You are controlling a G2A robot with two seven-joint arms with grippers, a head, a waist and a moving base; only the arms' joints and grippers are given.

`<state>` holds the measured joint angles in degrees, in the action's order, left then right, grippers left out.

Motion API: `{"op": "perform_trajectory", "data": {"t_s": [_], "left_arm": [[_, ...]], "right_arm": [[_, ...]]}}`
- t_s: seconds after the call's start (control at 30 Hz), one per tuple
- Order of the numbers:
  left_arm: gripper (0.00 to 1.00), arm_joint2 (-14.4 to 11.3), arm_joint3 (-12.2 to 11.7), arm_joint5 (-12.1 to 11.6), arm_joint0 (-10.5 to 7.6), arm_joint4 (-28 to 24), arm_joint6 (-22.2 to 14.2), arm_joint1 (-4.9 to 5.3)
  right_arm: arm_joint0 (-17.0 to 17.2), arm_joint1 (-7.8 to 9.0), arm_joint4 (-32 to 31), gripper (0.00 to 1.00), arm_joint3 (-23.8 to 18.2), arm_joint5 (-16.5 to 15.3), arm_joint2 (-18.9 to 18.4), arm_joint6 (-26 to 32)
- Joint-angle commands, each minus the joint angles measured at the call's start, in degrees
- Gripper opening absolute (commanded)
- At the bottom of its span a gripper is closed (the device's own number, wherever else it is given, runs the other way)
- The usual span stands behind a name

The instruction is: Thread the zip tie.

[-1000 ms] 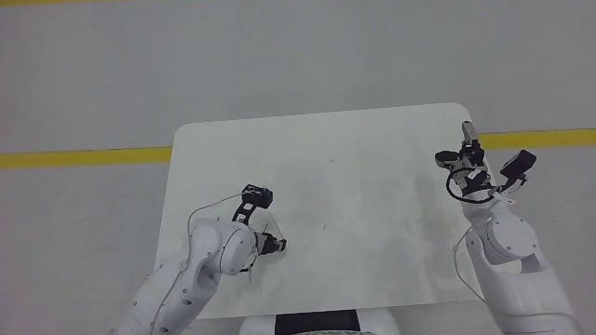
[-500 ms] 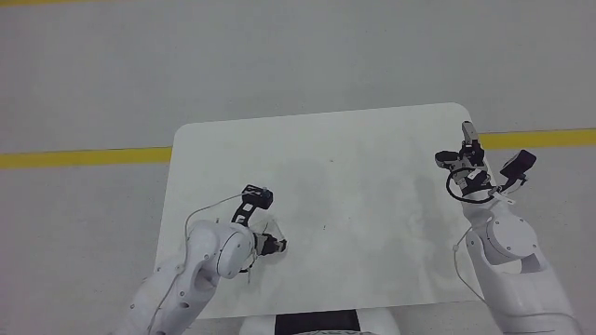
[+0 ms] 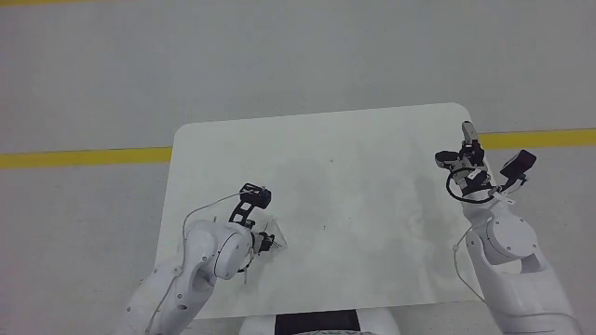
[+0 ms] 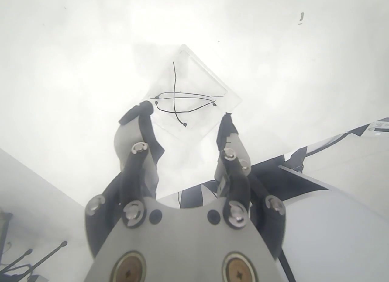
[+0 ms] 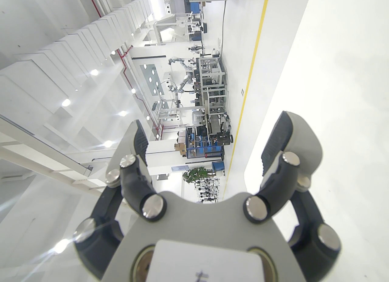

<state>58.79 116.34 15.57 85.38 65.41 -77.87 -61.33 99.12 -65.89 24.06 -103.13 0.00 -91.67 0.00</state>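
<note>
Four thin black zip ties [image 4: 182, 103] lie crossed over one another in a clear square tray [image 4: 212, 82] on the white table [image 3: 372, 177]. My left gripper [image 4: 186, 113] hovers just above the tray's near corner, open, with its fingertips on either side of the ties and nothing between them. In the top view the left gripper [image 3: 269, 241] is over the table's near left part. My right gripper [image 3: 466, 144] stands at the table's right edge, far from the tray. In the right wrist view the right gripper [image 5: 209, 134] is open and empty, pointing out past the table toward the room.
The table's near edge [image 4: 45, 179] runs close behind my left gripper. A small dark speck [image 4: 301, 17] lies on the tabletop beyond the tray. Yellow floor lines [image 3: 84, 157] run past the table.
My left gripper has shifted slightly to the left over the tray. The right arm has not moved.
</note>
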Motion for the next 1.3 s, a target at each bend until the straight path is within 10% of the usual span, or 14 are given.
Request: {"op": "perform_trajectory", "data": {"t_s": [0.0,0.33,0.7,1.27], "left_arm": [[0.03,-0.56,-0.64,-0.51,-0.4,0.22,-0.09,-0.05],[0.02,-4.33,-5.32,2.01,-3.62,2.46,-0.45,-0.96],[0.28,-6.93,-9.77,3.48,-6.8,2.28,-0.59,-1.97],[0.27,-8.77,-12.81,3.9,-8.61,1.91,-0.98,-2.84]], "right_arm": [[0.0,0.0,0.0,1.0,0.0,0.0,0.0,0.0],[0.0,0.0,0.0,1.0,0.0,0.0,0.0,0.0],[0.0,0.0,0.0,1.0,0.0,0.0,0.0,0.0],[0.0,0.0,0.0,1.0,0.0,0.0,0.0,0.0]]}}
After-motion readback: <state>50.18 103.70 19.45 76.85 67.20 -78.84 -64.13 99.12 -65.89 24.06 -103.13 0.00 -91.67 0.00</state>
